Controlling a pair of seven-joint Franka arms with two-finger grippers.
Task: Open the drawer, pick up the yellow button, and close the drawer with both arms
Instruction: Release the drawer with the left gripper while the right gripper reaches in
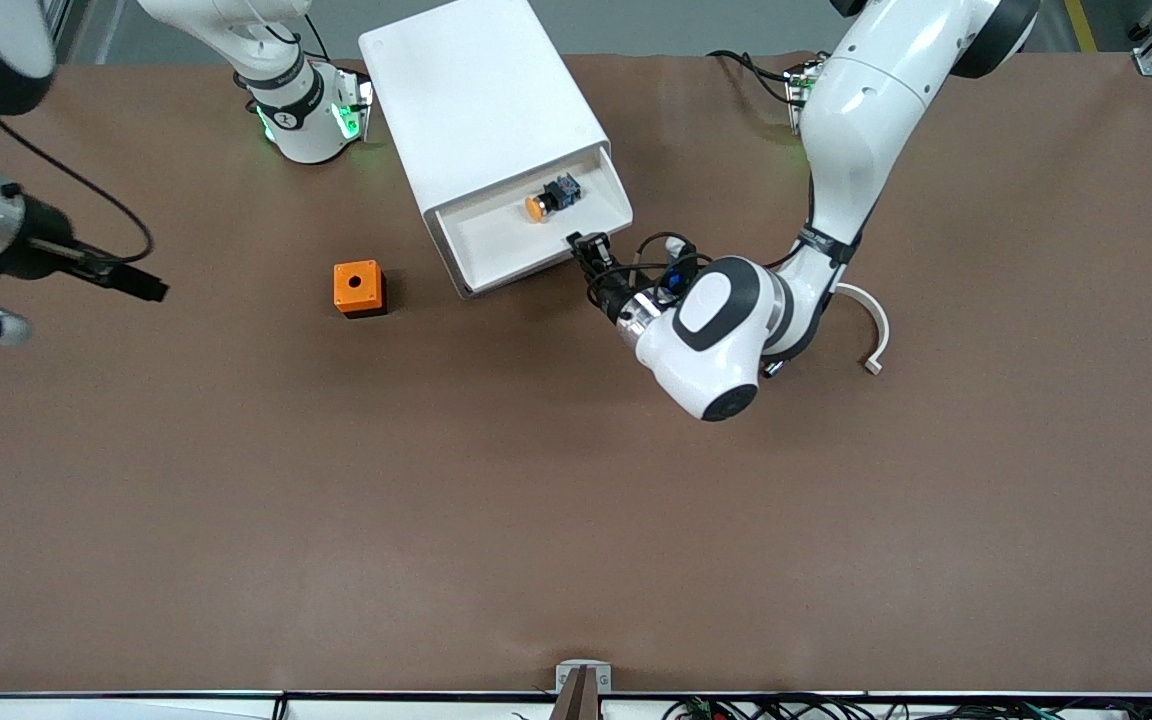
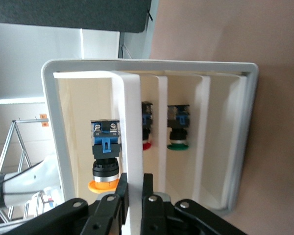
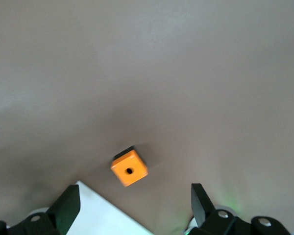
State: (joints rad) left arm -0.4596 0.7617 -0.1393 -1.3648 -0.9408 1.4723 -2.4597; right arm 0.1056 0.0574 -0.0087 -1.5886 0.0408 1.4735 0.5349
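Drawer (image 1: 496, 235) front pinched by left hand (image 2: 134, 196), partly hiding button (image 1: 548, 198); right hand (image 3: 132, 205) spread, half cropped.

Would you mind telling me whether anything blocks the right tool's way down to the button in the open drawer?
Nothing visible does: the button lies uncovered in the drawer, whose front the left tool grips.

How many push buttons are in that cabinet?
3 visible: an orange-capped button in the open top drawer, which the shut left gripper holds; a red-capped one and a green-capped one in lower compartments. Others may be hidden.
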